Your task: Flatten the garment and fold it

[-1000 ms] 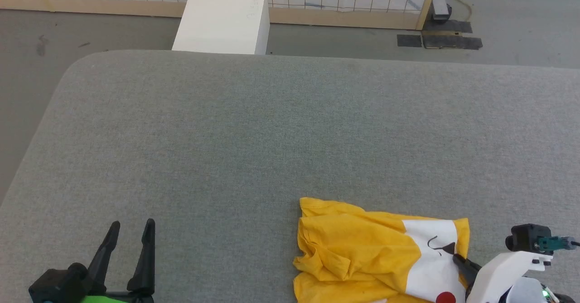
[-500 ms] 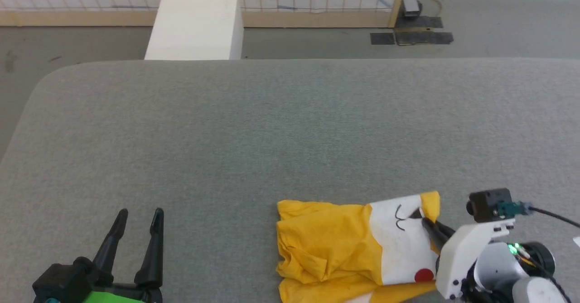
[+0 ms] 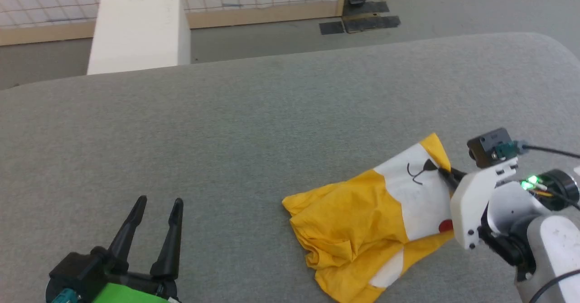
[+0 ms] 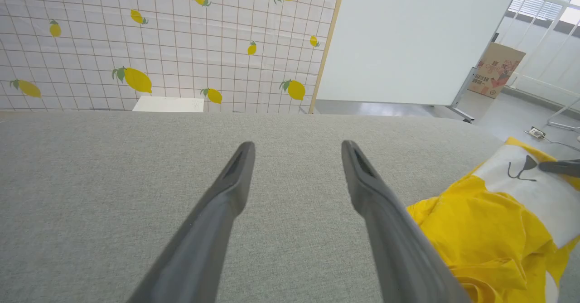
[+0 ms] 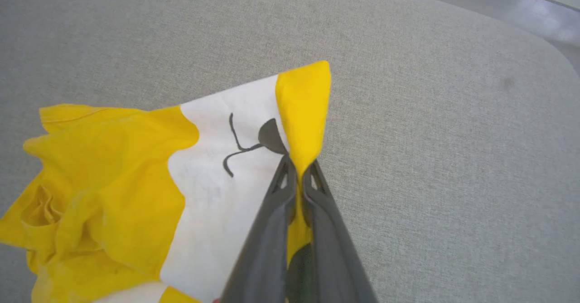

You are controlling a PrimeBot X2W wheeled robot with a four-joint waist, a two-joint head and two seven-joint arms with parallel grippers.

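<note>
The right tool (image 5: 297, 167) is pinching a yellow edge fold of the garment (image 3: 353, 221), beside its white patch (image 3: 417, 199) (the one with a dark curled mark (image 5: 247, 146)). The garment lies crumpled on the grey worktop (image 3: 226, 126), toward the robot's right. The left tool (image 3: 159, 201) is spread, well apart from it.

- Bare grey cushion top (image 3: 253, 126) runs all the way from the left gripper (image 3: 160, 200) over to the garment (image 3: 353, 217), tons of room to pass.
- That garment's a rumpled heap at the near right, with the right gripper (image 5: 299, 160) clamped on its far corner.
- The white box (image 3: 136, 33) sits beyond the far edge, well apart.
</note>
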